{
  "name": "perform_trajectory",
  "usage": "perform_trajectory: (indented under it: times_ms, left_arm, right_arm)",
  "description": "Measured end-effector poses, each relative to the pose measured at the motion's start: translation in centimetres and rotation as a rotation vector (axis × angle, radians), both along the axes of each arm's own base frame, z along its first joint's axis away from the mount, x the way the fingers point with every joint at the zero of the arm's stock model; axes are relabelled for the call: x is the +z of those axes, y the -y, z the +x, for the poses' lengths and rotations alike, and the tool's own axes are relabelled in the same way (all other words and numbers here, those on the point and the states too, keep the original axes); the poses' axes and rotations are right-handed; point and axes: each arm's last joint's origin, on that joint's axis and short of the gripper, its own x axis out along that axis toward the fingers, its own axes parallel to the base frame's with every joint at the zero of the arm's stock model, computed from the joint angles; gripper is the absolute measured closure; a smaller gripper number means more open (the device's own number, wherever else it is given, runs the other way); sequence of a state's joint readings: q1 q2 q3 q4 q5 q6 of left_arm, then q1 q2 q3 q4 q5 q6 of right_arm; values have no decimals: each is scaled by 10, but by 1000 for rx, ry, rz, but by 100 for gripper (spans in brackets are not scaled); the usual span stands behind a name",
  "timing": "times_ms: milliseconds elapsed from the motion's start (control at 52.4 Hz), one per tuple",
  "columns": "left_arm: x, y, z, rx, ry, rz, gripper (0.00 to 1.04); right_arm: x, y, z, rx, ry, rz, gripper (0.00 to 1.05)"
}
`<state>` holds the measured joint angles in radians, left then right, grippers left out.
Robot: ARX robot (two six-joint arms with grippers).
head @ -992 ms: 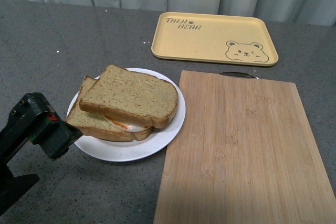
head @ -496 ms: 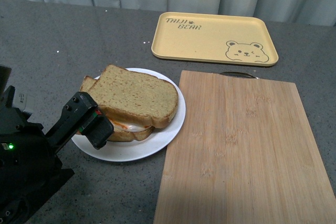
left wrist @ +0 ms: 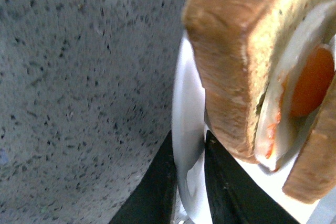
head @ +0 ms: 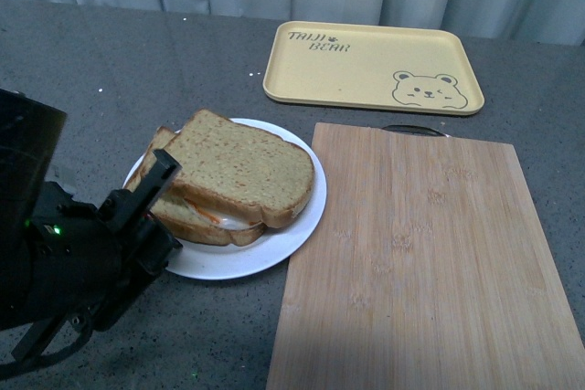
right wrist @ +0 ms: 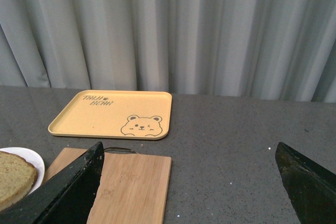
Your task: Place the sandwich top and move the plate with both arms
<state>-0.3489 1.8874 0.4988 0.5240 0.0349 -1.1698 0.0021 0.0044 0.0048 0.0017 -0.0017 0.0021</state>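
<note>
Toward the left edge of the worktop [head: 91,70], just beside a wooden cutting board [head: 430,253], the plate [head: 239,262] is found: round, shallow, plain white, a little wider than the bread it carries. On it the top slice [head: 242,166] already lies askew over a lower slice [left wrist: 226,77], with a fried egg [left wrist: 310,82] between them. It is thick, tan-brown and speckled, with a darker crust and one domed end.

The left fingers [left wrist: 157,187] are closed to a narrow gap on the plate's rim on the side nearest the worktop's near-left corner, one above and one below, and both appear to touch it. The right fingers [right wrist: 68,192] are spread wide with nothing between them. They are held above the worktop, well apart from the plate, facing a yellow tray [head: 366,66] near the far edge.

The plate is judged stiff, smooth and likely slippery, so a one-sided hold could let it tip or pivot. A second hold on the opposite rim, next to the board, is called for, and the plate should be kept level. The bread is judged soft and light, the stack loose, and the top slice could slide off on the egg if it is tilted.
</note>
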Motion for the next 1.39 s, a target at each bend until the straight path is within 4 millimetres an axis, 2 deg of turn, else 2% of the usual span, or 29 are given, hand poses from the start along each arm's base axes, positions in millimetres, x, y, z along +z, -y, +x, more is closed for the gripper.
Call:
perform_trajectory:
  times_ms: [95,191,381,515,648,763,934,1106,1392]
  left_arm:
    - [4,-6,3,38,21,-59,100]
    - [5,-10,2,62,39,-104,100]
    - [6,-25,-19,168,117,-231,101]
    - [14,-32,-29,218,223,-311,101]
    - [28,-32,-20,218,348,-384,101]
    - [38,-26,-6,199,394,-406,101]
    - [50,-1,32,168,426,-410,101]
    - [52,45,87,125,420,-396,101]
    - [41,101,154,66,396,-380,101]
  right_arm:
    - [0,0,0,0,0,0,9]
    - [0,0,0,0,0,0,9]
    - [0,0,0,0,0,0,9]
    - [0,0,0,0,0,0,9]
    - [0,0,0,0,0,0,9]
    - [0,0,0,0,0,0,9]
    - [0,0,0,0,0,0,9]
    - [0,0,0,0,0,0,9]
    - [0,0,0,0,0,0,9]
